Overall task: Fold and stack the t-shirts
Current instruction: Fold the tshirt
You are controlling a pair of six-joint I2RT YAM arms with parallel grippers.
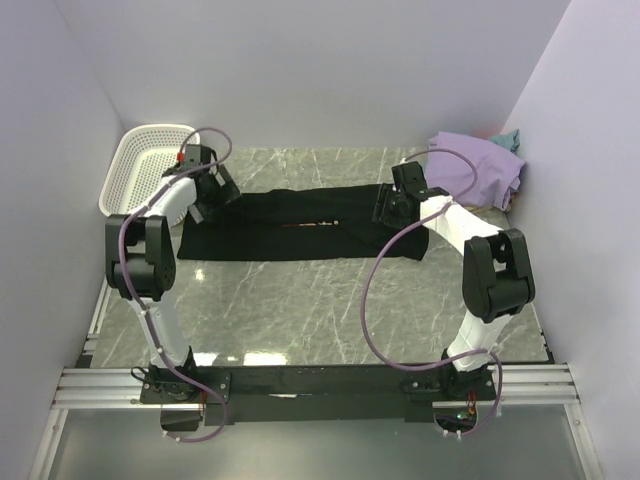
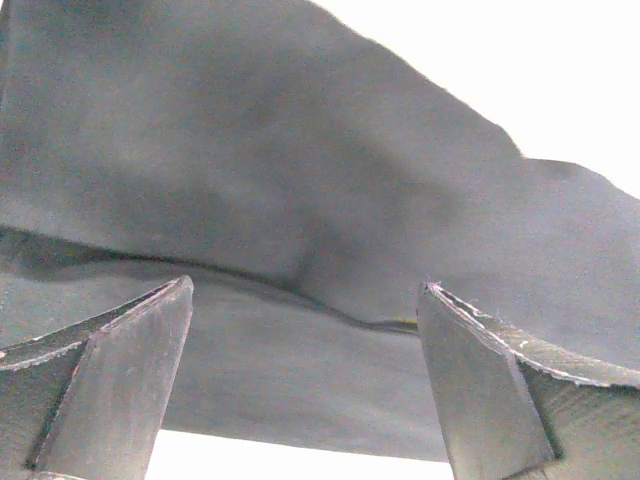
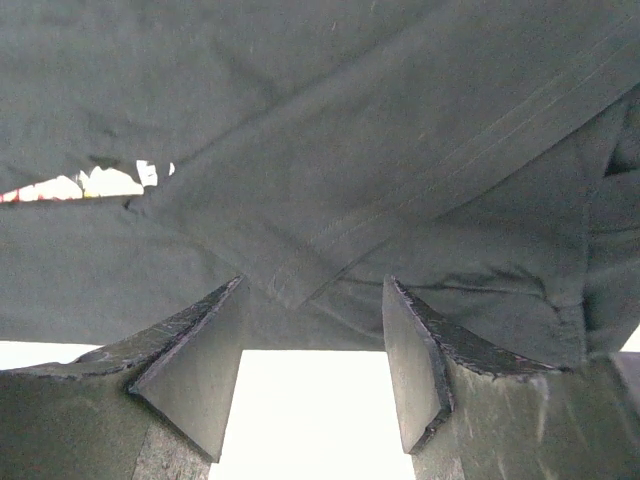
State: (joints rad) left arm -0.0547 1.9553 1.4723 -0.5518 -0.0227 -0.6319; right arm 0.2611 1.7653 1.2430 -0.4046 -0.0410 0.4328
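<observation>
The black t-shirt (image 1: 300,228) lies folded into a long strip across the middle of the table; a thin sliver of its print shows along the fold. My left gripper (image 1: 214,196) is at its left end, open, with black cloth (image 2: 300,200) just ahead of and between the fingertips (image 2: 305,290). My right gripper (image 1: 390,207) is at the right end, open, its jaws astride the near hem (image 3: 330,240) of the shirt (image 3: 315,285). The lavender shirt (image 1: 478,168) lies bunched at the back right, with the teal one (image 1: 510,138) behind it.
A white perforated basket (image 1: 143,165) leans at the back left corner. Walls close in the table on the left, back and right. The marble tabletop (image 1: 320,310) runs forward to the black rail at the arm bases.
</observation>
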